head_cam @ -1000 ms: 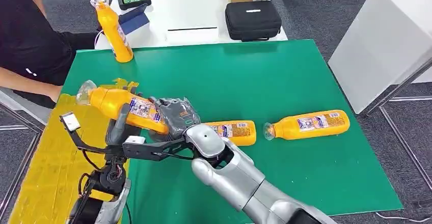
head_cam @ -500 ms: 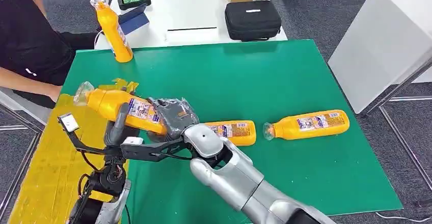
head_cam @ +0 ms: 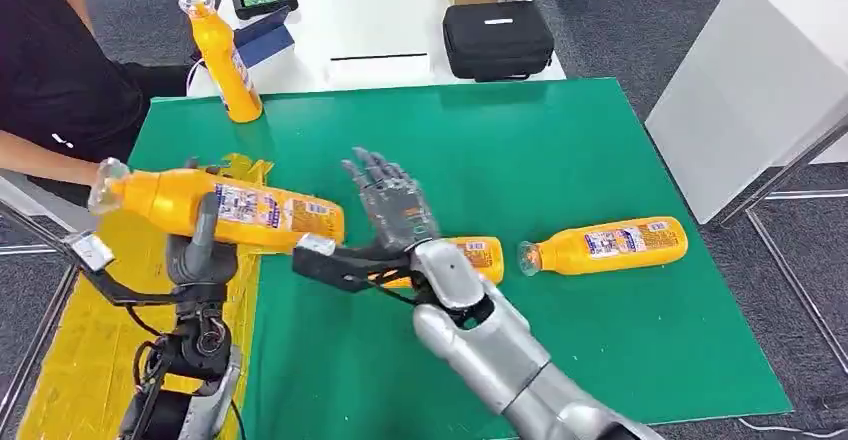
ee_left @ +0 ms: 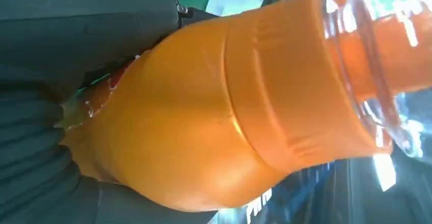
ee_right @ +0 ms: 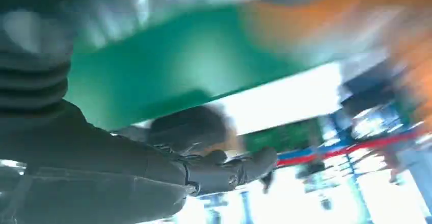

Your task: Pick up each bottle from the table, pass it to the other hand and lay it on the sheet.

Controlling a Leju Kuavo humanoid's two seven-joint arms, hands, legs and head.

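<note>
Our left hand point(head_cam: 200, 255) grips one bottle point(head_cam: 225, 207) above the yellow sheet point(head_cam: 90, 330); right hand point(head_cam: 392, 205) spread, empty. Two bottles await.

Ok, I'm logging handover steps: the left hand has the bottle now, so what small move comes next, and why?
Probably lower the left hand and lay its bottle on the yellow sheet. The right hand is open and apart from it, and the bottle hangs above the sheet's edge.

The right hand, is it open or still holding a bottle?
Open. The right hand has its fingers spread above the green table, holding nothing; the left hand grips the bottle.
</note>
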